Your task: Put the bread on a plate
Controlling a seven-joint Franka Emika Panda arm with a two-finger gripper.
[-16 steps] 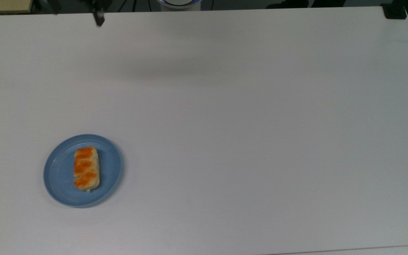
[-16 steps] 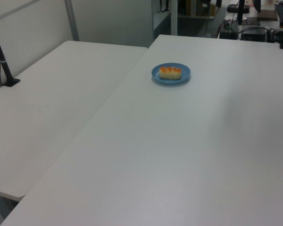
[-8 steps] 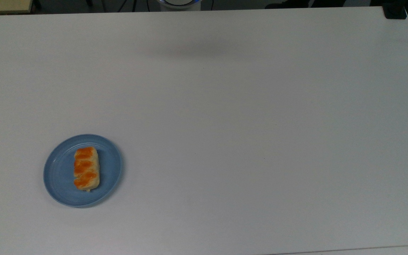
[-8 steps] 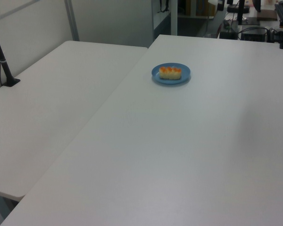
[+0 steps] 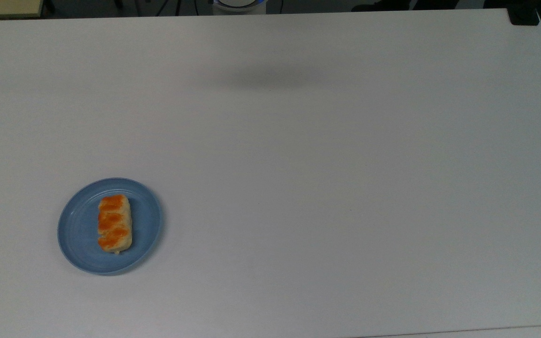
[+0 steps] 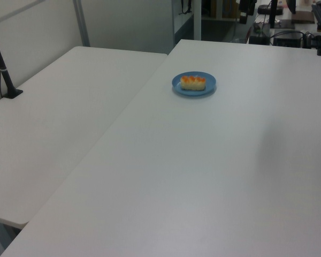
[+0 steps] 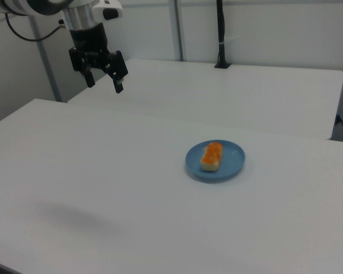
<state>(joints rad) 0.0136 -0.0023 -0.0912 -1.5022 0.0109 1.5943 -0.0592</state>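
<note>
No readable text, labels or brand marks on anything in view. Bread [image 5: 115, 223] is a small oblong roll, pale yellow on the sides, with orange-brown glazed stripes across the top; it lies flat on the plate [image 5: 79, 234], a bit off centre toward the top view's right, long axis running up-down in the top view. Plate is round, shallow, light blue, raised rim, faint concentric rings, roughly twice as wide as the roll is long. Plate sits on the white worktop [image 5: 327, 178] near the top view's bottom-left corner, inset from both edges; in the left view the plate [image 6: 207, 89] with the bread [image 6: 193, 82] is toward the far end of the worktop, just inside the edge that meets a second white table [image 6: 59, 112]. In the right view the bread [image 7: 212, 156] on the plate [image 7: 232, 164] sits right of centre. Gripper [image 7: 104, 81] hangs high in the air at the right view's upper left, well apart from the plate, fingers spread apart, nothing between them. Soft shadow [image 5: 270, 77] on the worktop near the top view's far edge. Black post [image 7: 220, 34] stands on the second table.
</note>
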